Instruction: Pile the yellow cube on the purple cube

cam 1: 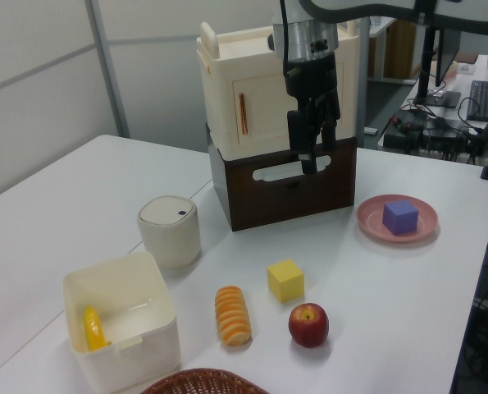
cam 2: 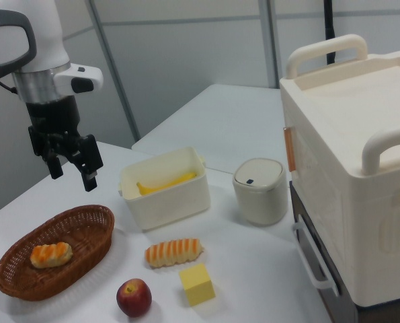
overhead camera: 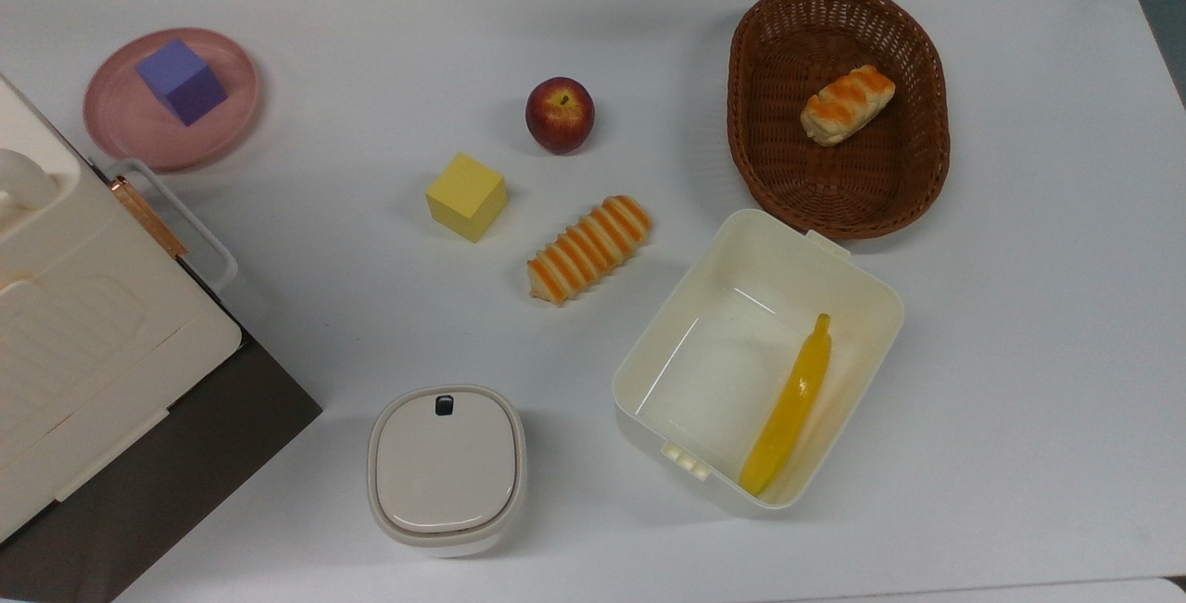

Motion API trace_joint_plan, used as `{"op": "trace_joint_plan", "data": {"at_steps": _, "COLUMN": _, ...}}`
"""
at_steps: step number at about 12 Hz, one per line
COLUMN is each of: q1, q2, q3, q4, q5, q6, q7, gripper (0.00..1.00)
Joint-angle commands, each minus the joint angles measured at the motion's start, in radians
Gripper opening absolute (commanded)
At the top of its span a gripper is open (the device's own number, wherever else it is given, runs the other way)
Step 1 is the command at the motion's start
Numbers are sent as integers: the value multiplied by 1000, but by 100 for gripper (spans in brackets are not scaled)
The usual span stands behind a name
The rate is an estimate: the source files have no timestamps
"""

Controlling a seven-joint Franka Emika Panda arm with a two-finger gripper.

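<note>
Gripper (cam 2: 72,173) hangs high with fingers spread and empty, yellow cube (overhead camera: 466,196) on the table, purple cube (overhead camera: 181,81) on its pink plate (overhead camera: 120,126).

basket (cam 1: 196,382) cut by bottom edge, left view | big cream box (overhead camera: 83,325) cut at left edge, top view | arm (cam 2: 18,40) cut upper left, right view
</note>
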Motion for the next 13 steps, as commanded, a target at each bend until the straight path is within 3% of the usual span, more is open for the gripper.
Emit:
{"op": "trace_joint_plan", "data": {"at_steps": 1, "q1": 8, "q2": -35, "q3": -1, "q4": -47, "q5": 24, "q6": 36, "q7": 23, "gripper": 100}}
{"op": "trace_joint_plan", "data": {"at_steps": 5, "q1": 6, "q2": -35, "q3": -1, "q4": -47, "q5": 24, "q6": 36, "q7": 24, "gripper": 100}}
{"op": "trace_joint_plan", "data": {"at_steps": 7, "q1": 5, "q2": -32, "q3": -2, "q4": 17, "q5": 22, "q6": 16, "q7": 20, "gripper": 100}}
{"op": "trace_joint_plan", "data": {"at_steps": 13, "q1": 5, "q2": -20, "q3": -6, "q4": 43, "q5": 11, "q6": -27, "q7": 40, "gripper": 100}}
